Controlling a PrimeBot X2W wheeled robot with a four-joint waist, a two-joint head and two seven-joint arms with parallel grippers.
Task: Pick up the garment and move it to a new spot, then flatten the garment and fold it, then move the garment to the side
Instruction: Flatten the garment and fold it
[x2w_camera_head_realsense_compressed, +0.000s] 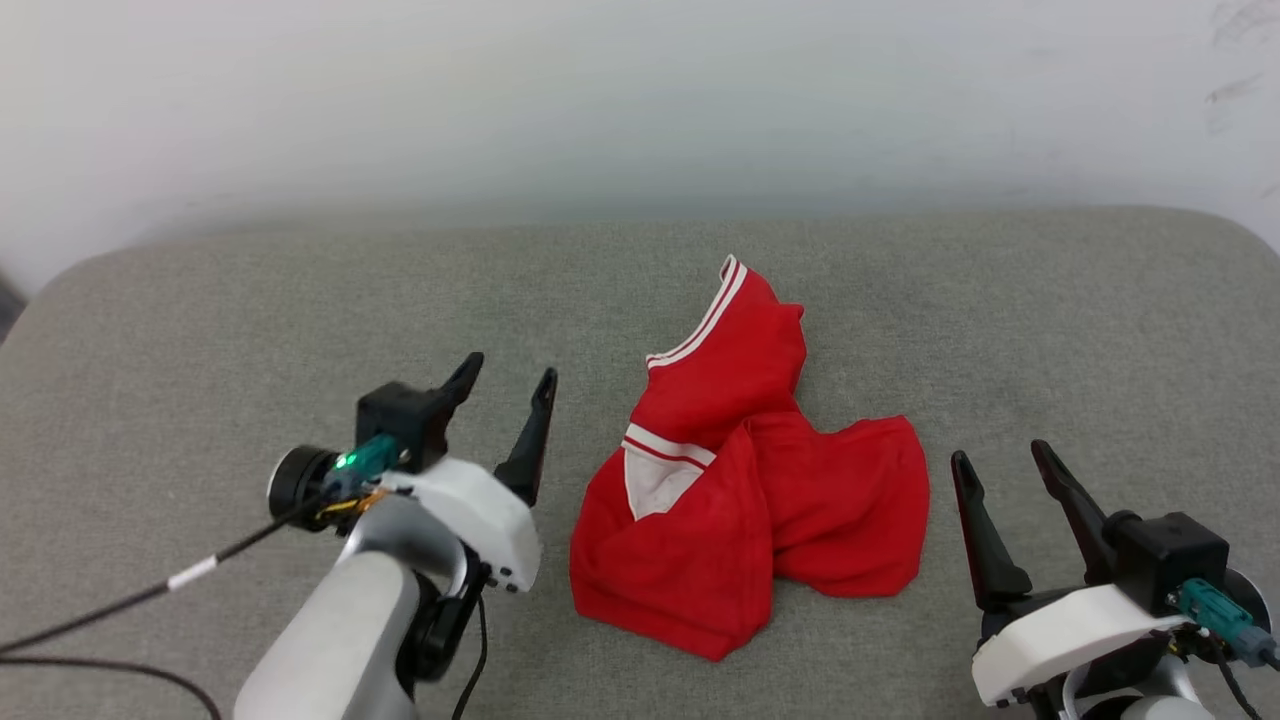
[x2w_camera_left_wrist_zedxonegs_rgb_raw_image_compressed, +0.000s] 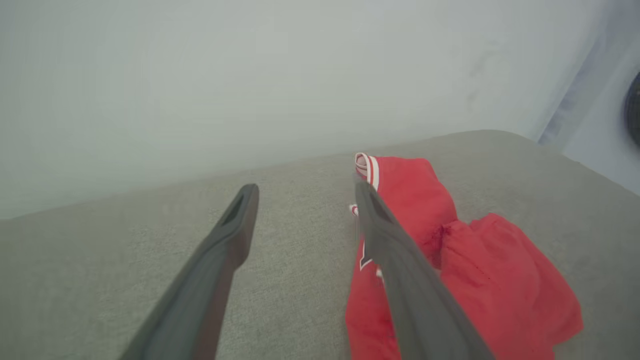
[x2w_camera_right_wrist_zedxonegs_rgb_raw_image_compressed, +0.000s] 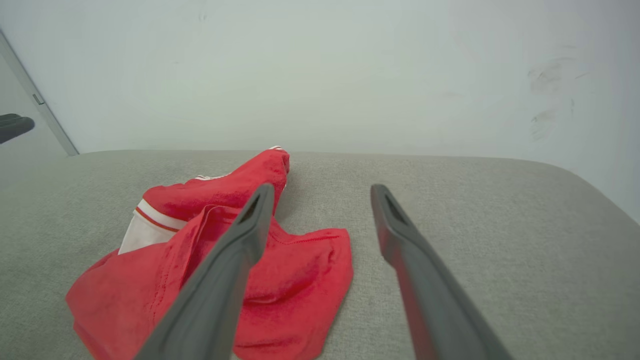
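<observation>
The red garment (x2w_camera_head_realsense_compressed: 745, 480) lies crumpled in a heap at the middle of the grey cushioned surface (x2w_camera_head_realsense_compressed: 200, 330), with white-and-red striped trim and a patch of white showing. My left gripper (x2w_camera_head_realsense_compressed: 512, 375) hovers open just left of the heap, nothing between its fingers. My right gripper (x2w_camera_head_realsense_compressed: 1000, 455) stands open just right of it, also empty. In the left wrist view the garment (x2w_camera_left_wrist_zedxonegs_rgb_raw_image_compressed: 480, 270) sits behind and to the right of the right-hand finger (x2w_camera_left_wrist_zedxonegs_rgb_raw_image_compressed: 400, 265). The right wrist view shows the garment (x2w_camera_right_wrist_zedxonegs_rgb_raw_image_compressed: 300, 280) behind and to the left of the left-hand finger (x2w_camera_right_wrist_zedxonegs_rgb_raw_image_compressed: 230, 280).
A pale wall (x2w_camera_head_realsense_compressed: 640, 100) rises right behind the surface's far edge. The surface's rounded corners show at far left and far right. A black cable (x2w_camera_head_realsense_compressed: 120, 600) trails from my left wrist across the near left of the surface.
</observation>
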